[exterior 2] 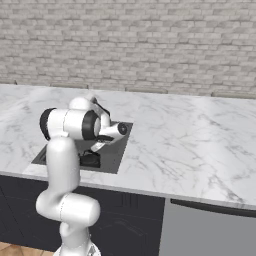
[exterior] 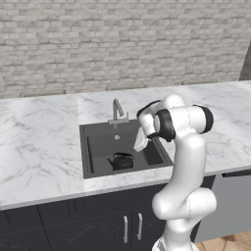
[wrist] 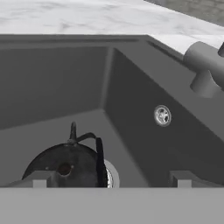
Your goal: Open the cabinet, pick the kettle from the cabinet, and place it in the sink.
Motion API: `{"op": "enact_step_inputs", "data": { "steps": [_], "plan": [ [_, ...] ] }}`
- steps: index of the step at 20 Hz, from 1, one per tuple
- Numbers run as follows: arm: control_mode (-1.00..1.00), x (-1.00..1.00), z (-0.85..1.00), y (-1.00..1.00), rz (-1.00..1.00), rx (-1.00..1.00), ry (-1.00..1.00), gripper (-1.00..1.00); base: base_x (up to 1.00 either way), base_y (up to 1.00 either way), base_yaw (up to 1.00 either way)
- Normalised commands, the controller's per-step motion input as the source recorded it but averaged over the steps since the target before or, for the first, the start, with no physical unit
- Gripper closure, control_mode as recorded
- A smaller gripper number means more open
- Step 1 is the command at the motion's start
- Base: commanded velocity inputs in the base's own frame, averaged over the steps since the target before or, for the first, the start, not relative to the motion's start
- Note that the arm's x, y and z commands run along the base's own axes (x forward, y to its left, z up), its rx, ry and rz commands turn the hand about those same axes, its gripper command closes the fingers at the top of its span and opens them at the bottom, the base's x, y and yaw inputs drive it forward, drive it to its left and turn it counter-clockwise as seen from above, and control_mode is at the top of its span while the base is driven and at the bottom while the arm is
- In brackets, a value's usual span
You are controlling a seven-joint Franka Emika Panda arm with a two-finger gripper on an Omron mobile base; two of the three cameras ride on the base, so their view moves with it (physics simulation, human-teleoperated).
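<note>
The kettle (exterior: 122, 160) sits upright on the floor of the sink (exterior: 96, 147), near its front wall. The fingers (wrist: 108, 178) hang just above it, spread wide apart and holding nothing. White worktop (exterior: 39, 142) surrounds the sink

White arm (exterior 2: 65, 165) rises from lower left of frame, elbow with dark joints at left centre, forearm reaching right and down over the sink (exterior 2: 116, 150). Sink is a dark grey recess in the white marble counter (exterior 2: 190, 145), left of centre, mostly hidden behind the arm. Small glossy black shape, the kettle (exterior 2: 91, 160), sits low inside the basin, just right of the arm's upright link, partly covered. Gripper hidden behind wrist, state not readable here. Grey brick wall (exterior 2: 150, 45) fills the top of frame. Black base cabinets (exterior 2: 125, 220) run along the bottom under the counter; a grey panel (exterior 2: 210, 232) at lower right.
</note>
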Motion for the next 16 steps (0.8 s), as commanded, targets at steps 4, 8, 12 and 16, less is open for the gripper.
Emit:
{"op": "enact_step_inputs", "data": {
  "steps": [4,8,12,16],
  "plan": [
    [-1.0,-0.12,0.44,-0.08,-0.04,0.0,-0.08,-1.0,0.0,0.0,0.0],
    [-1.0,-0.11,0.46,-0.09,-0.05,0.0,-0.05,-1.0,0.0,0.0,0.0],
    [-1.0,-0.11,0.45,-0.16,-0.1,-0.04,-0.03,-1.0,0.0,0.0,0.0],
    [-1.0,-0.15,0.44,-0.17,-0.11,-0.07,0.0,-1.0,0.0,0.0,0.0]
  ]
}}
